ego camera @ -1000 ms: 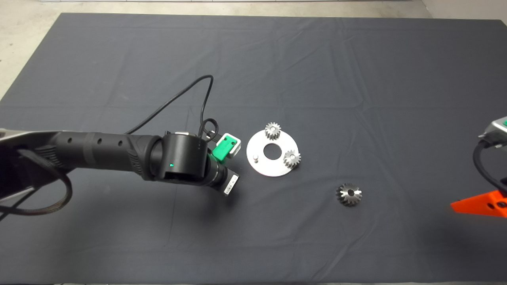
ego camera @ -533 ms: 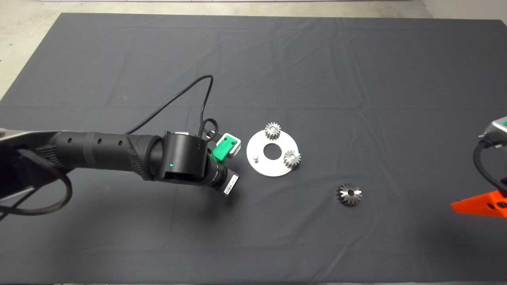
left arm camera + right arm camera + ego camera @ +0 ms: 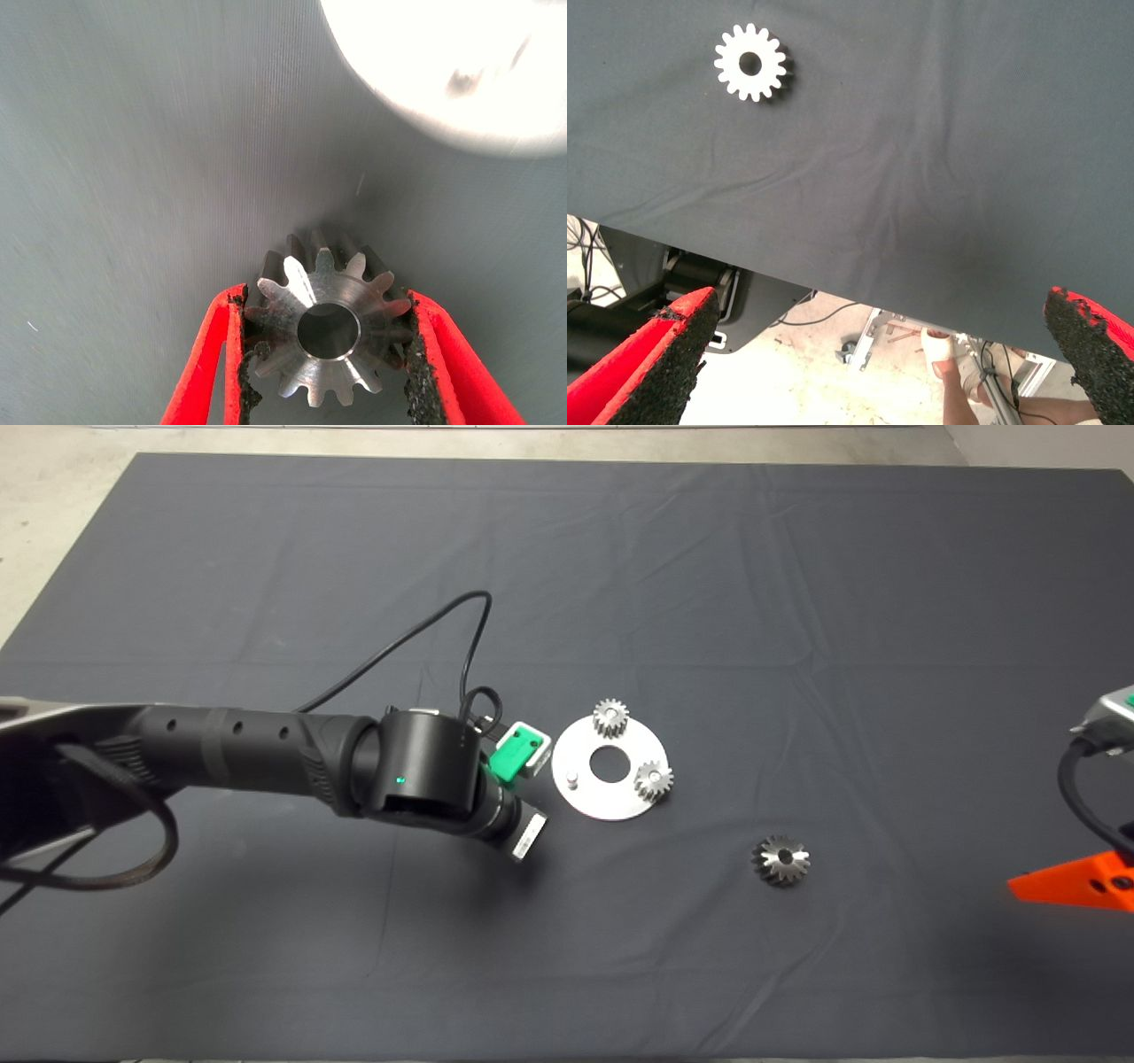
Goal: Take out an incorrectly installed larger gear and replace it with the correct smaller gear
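Note:
In the left wrist view my left gripper [image 3: 326,297] is shut on the smaller gear [image 3: 328,329], a bright spur gear with a round centre hole, held just above the mat. The round silver plate [image 3: 592,797] lies just right of that arm's wrist and shows as a bright patch [image 3: 452,71] ahead of the held gear. Two small gears [image 3: 610,717] [image 3: 653,779] sit on the plate, and a bare peg [image 3: 573,781] stands at its left side. The larger gear [image 3: 780,859], dull grey with sloping teeth, lies loose on the mat to the plate's lower right. My right gripper [image 3: 881,297] waits open at the right edge.
The dark mat [image 3: 266,957] covers the table, with the floor beyond its far edge. A black cable [image 3: 416,633] loops above the left wrist. In the right wrist view a gear [image 3: 750,62] lies on the mat, and a person's foot [image 3: 943,354] shows on the floor past the mat's edge.
My left arm has shifted a little to the right, closer to the plate, still holding the smaller gear. The right arm, the plate and the larger gear have not moved.

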